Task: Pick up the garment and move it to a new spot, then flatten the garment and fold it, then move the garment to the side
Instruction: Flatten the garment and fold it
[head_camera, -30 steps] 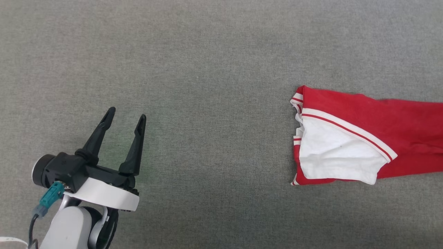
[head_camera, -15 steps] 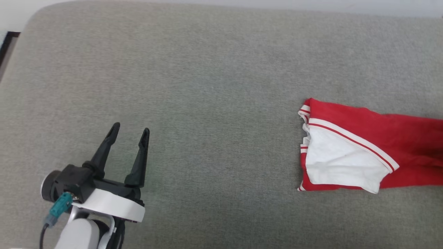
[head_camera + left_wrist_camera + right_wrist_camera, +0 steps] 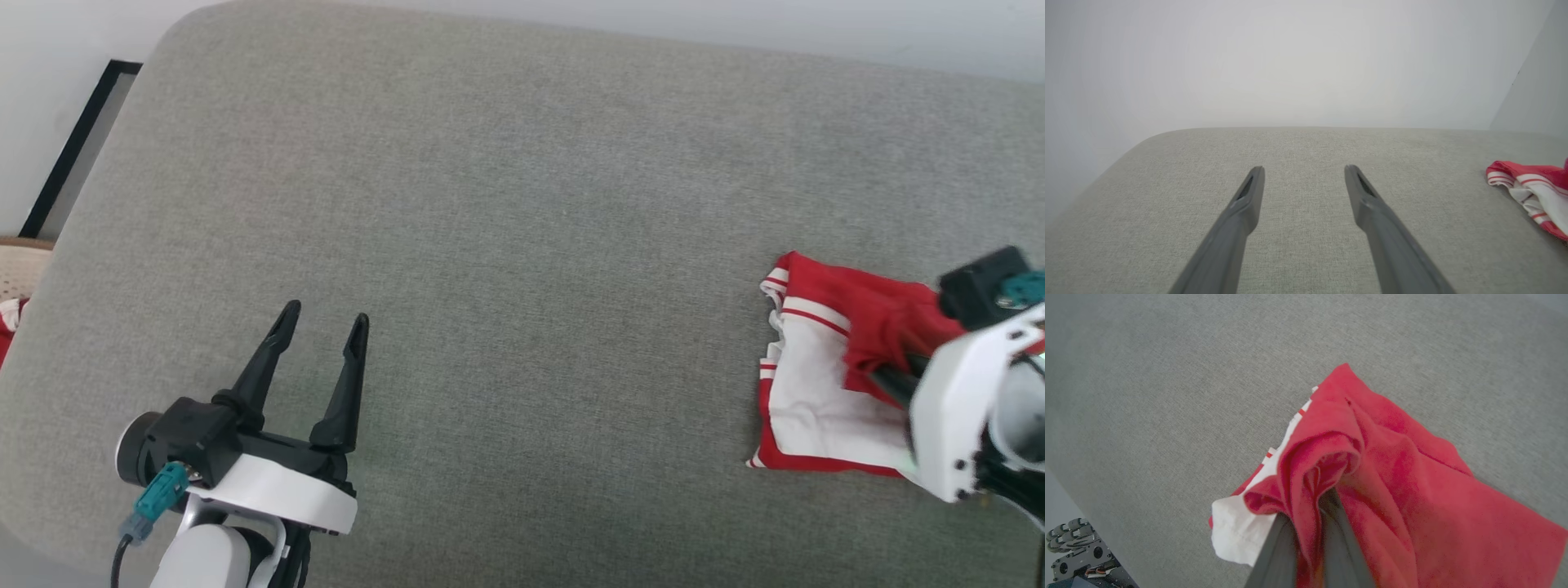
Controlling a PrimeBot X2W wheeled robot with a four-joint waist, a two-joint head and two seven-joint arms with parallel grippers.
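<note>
Garment (image 3: 816, 400) is on the right side of the grey cushion (image 3: 506, 245), mostly lying on it, with a white panel and striped trim facing my left. My right tool (image 3: 1310, 526) is clamped on a red fold near the middle, and the cloth tents up at the pinch. My left tool (image 3: 325, 314) is wide open with nothing in it, hovering over bare cushion well apart from the garment.

Handling, my read:
- Soft, limp and light, not fragile. It should hang as a rope from one pinch, and the tail would drag on the cushion weave.
- A mid-cloth pinch is fine for carrying it but poor for flattening. For spreading I'd take the striped trim at two corners, one per tool.
- The bunched fold is thick, so slip looks unlikely.

Can't make out:
- My right fingertips are buried in the fold, so I can't tell how many layers are caught.
- In the head view my right wrist covers the garment's right part. In the left wrist view the garment (image 3: 1531, 188) is cut off at the frame edge.
- I can't tell what kind of garment it is, or where the sleeves or openings are.
- At the left edge of the head view there's a red and beige scrap beside the cushion, too cut off to identify.
</note>
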